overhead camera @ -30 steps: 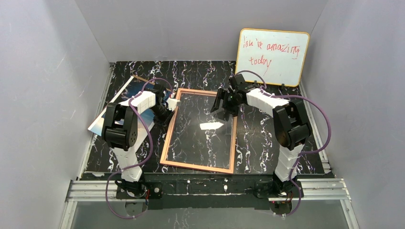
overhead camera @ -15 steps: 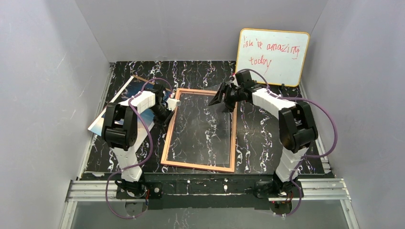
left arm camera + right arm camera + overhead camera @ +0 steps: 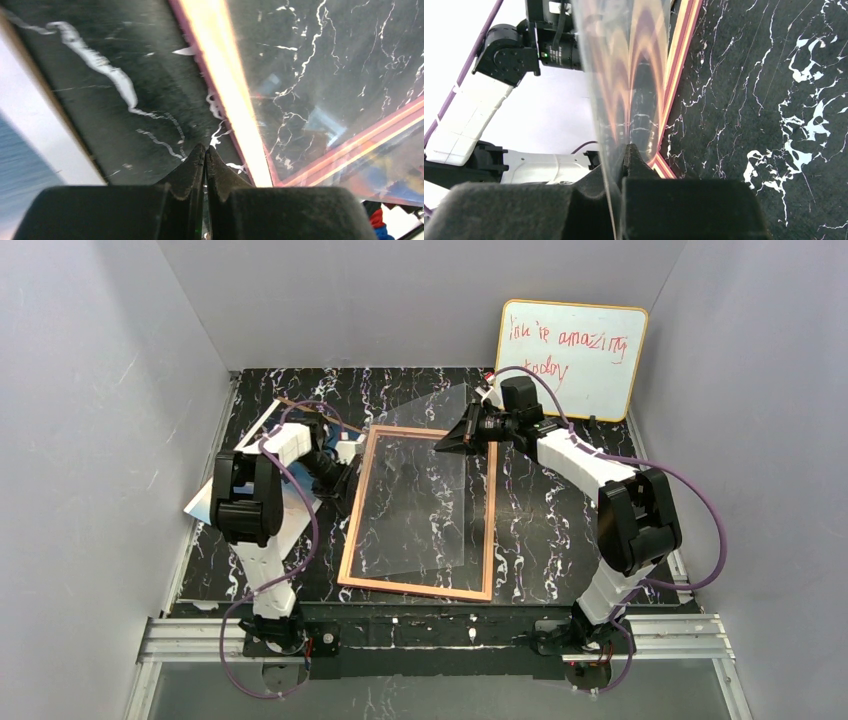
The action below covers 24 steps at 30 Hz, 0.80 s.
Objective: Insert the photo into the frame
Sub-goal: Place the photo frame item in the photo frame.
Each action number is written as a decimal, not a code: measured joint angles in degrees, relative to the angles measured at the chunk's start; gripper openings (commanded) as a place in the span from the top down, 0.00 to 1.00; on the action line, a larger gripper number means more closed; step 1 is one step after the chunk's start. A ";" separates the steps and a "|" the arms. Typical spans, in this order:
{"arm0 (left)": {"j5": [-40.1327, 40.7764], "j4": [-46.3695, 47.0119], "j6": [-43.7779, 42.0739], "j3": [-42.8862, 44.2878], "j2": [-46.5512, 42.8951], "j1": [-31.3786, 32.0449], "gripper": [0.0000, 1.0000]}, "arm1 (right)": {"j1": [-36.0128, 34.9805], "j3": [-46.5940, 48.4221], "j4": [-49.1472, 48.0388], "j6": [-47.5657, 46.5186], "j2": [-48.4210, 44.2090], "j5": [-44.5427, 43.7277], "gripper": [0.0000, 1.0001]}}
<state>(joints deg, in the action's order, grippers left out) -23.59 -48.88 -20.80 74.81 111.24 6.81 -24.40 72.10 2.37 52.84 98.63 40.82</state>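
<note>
- Photo isn't in yet. The top camera has it lying picture side up on the left of the table, half hidden under the left arm, to the left of the frame.
- That frame lies flat mid-table, its near rail close to the arm bases.
- Only the top view shows the whole clear pane. Its left edge is down inside the frame and its right edge is tipped up off it.
- The left wrist cam fills in what the top one can't. The left gripper is pinched right together with nothing in it, over bare marble just beside the frame's rail. A blue-and-white strip of the photo sits at the left edge of that view, with a band of table between it and the rail.
- The right wrist cam has the right gripper clamped on the pane's edge. The sheet runs away edge-on from the fingers, with the frame's rail below it.
- A second ago the pane lay flat in the frame and the right gripper hung spread open over its far right part. Now it's closed on the right edge and raised. The left gripper is at the same far-left corner, and only its arm has swung a bit.
- The tabletop is black marble with white veins, with grey walls on three sides. A yellow-edged whiteboard with red writing leans at the far right.
</note>
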 measured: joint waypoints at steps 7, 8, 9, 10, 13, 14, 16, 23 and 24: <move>-0.94 -2.16 -0.39 6.05 0.11 -5.27 0.98 | 0.39 0.00 -1.66 2.01 -0.02 1.81 0.99; -0.96 -2.23 -0.44 6.73 0.11 -5.75 0.98 | 0.44 -0.04 -2.36 2.84 -0.02 2.32 0.99; -0.96 -2.36 -0.50 7.56 0.11 -6.51 0.98 | 0.63 -0.46 -3.93 4.02 -0.11 2.95 0.99; -0.96 -2.40 -0.63 8.07 0.11 -7.15 0.98 | 0.74 -0.79 -4.79 4.76 -0.28 3.30 0.99; -0.94 -2.49 -0.85 8.66 0.11 -8.46 0.98 | 1.46 -1.95 -7.50 7.50 -0.79 4.44 0.99; -0.90 -2.60 -0.90 8.63 0.11 -8.81 0.98 | 1.66 -2.21 -8.66 8.28 -0.81 4.76 0.99; -0.81 -2.62 -1.09 8.61 0.11 -9.11 0.98 | 2.10 -2.82 -10.21 9.46 -0.81 5.22 0.99; -0.74 -2.47 -1.33 7.63 0.11 -9.07 0.99 | 4.04 -7.72 -15.87 15.30 -1.16 7.26 0.99; -0.66 -2.45 -1.33 7.52 0.11 -9.07 0.99 | 4.20 -8.11 -16.48 16.13 -1.20 7.39 0.99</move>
<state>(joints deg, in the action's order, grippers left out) -24.25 -51.33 -22.13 82.32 111.35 -2.26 -20.21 63.99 -14.11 68.97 97.43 48.21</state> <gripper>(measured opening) 0.020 0.052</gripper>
